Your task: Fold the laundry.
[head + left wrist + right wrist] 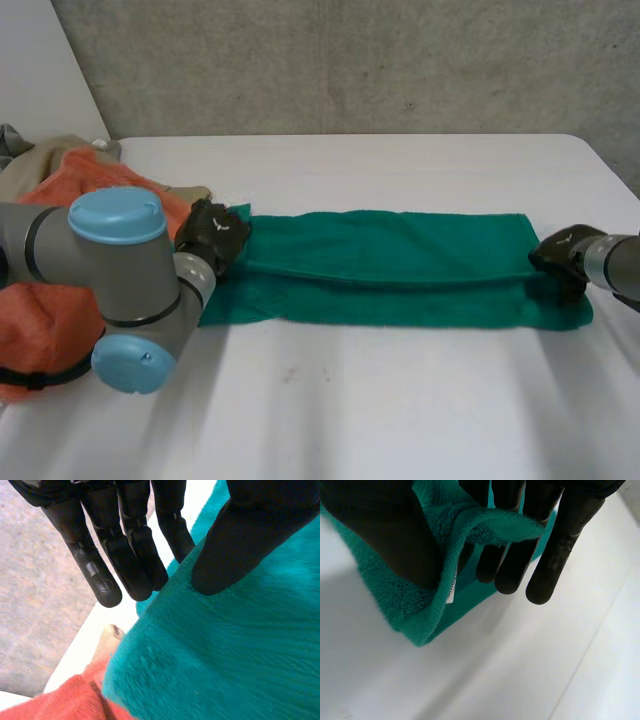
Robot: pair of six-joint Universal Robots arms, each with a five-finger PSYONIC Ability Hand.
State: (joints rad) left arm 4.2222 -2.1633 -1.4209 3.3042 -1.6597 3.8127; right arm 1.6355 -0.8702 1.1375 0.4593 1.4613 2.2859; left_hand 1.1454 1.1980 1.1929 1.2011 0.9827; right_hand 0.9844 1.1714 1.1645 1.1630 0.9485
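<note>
Lengthwise across the white surface (400, 400) lies the green towel (400, 260), one layer folded over another. An orange cloth (95, 172) is heaped just beside its left end. The left hand (215, 235) pinches that end between thumb and straight fingers, and the right hand (562, 255) pinches the right end's upper layer likewise. Soft, light terry will probably sag in the middle, so the end corners look like the best holds.

One green towel (390, 250) lies on one white table (400, 400). Two hands, left hand (213, 236) and right hand (560, 255), sit at the towel's ends. One orange cloth (95, 168) and one beige cloth (45, 158) lie beside it.
</note>
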